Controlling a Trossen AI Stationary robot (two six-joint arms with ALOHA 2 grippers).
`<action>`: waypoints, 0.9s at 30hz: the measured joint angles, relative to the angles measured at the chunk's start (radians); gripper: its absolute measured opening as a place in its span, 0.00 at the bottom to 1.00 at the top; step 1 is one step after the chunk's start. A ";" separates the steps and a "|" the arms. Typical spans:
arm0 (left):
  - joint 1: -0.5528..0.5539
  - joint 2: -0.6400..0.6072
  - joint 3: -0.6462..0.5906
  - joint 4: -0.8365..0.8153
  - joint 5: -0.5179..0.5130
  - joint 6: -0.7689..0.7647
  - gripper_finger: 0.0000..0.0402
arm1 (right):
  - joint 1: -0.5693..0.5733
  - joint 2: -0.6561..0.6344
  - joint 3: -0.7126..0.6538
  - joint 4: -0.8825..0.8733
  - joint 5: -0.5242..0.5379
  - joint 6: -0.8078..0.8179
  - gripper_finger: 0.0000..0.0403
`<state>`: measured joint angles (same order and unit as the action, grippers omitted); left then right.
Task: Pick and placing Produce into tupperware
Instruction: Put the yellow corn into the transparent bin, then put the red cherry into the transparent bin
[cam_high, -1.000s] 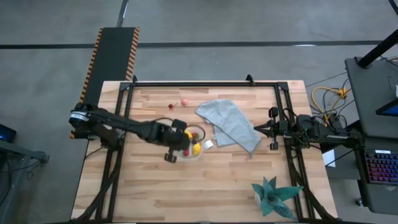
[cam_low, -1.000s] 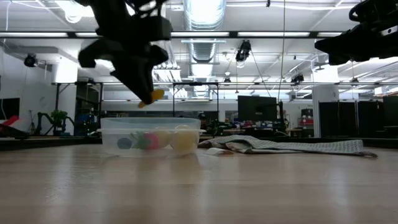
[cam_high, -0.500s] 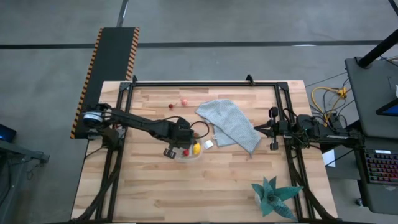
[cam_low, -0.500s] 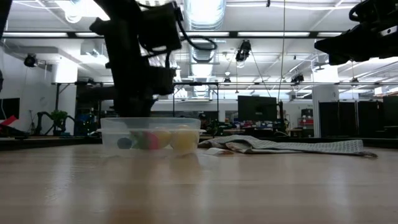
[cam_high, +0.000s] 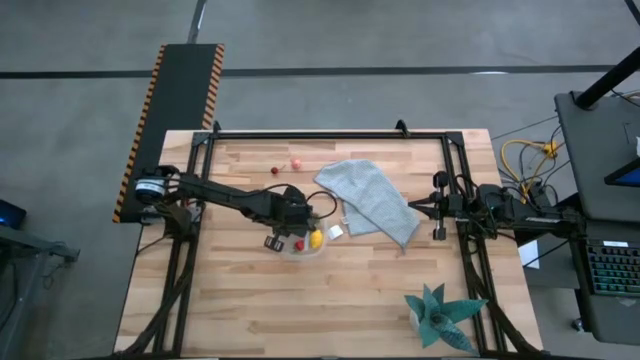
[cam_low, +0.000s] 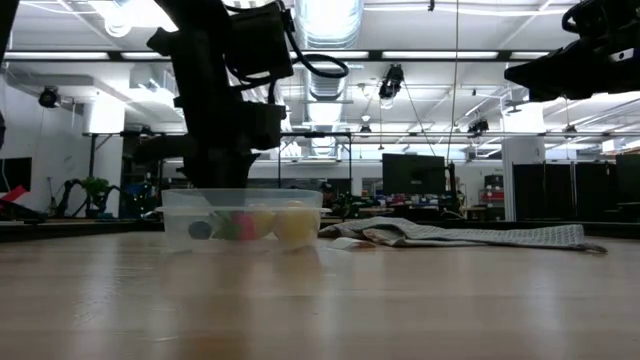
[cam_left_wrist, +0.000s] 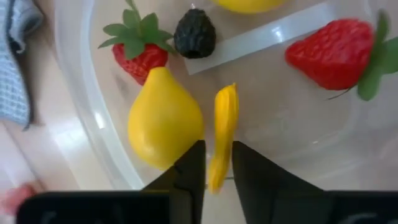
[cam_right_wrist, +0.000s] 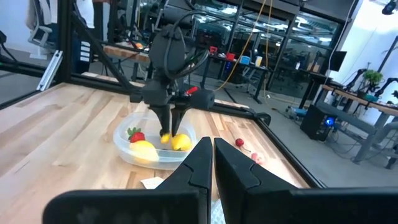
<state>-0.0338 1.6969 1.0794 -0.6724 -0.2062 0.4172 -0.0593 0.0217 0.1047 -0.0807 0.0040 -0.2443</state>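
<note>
- The left arm stretches in from the table's left side, and its left gripper (cam_high: 293, 222) points down into the small clear plastic tupperware (cam_high: 322, 246) near the middle of the wooden table (cam_high: 350, 300)
- Its jaws are a little apart, with the thin orange-yellow toy piece (cam_left_wrist: 223, 127) between the tips; I cannot tell if they grip it
- The piece's long side runs straight out from the fingers
- A yellow toy lemon (cam_left_wrist: 164, 118) lies just beside it
- The right gripper (cam_high: 437, 208) waits at the right edge, jaws closed with nothing in them

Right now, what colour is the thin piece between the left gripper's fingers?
Yellow-orange. The thin piece shows best in the left wrist view, at the left gripper.
</note>
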 joint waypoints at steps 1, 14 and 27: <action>0.000 -0.003 0.000 0.000 0.014 0.000 0.18 | 0.000 0.000 0.000 -0.001 0.000 0.000 0.02; 0.016 -0.045 0.040 -0.138 -0.174 0.045 0.33 | 0.000 0.000 0.000 -0.017 -0.001 -0.019 0.02; 0.324 -0.192 0.102 -0.138 -0.101 -0.020 0.33 | 0.000 0.000 0.000 0.012 0.000 -0.071 0.02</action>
<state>0.2898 1.5050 1.1811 -0.8107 -0.3067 0.3977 -0.0593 0.0213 0.1047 -0.0687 0.0036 -0.3154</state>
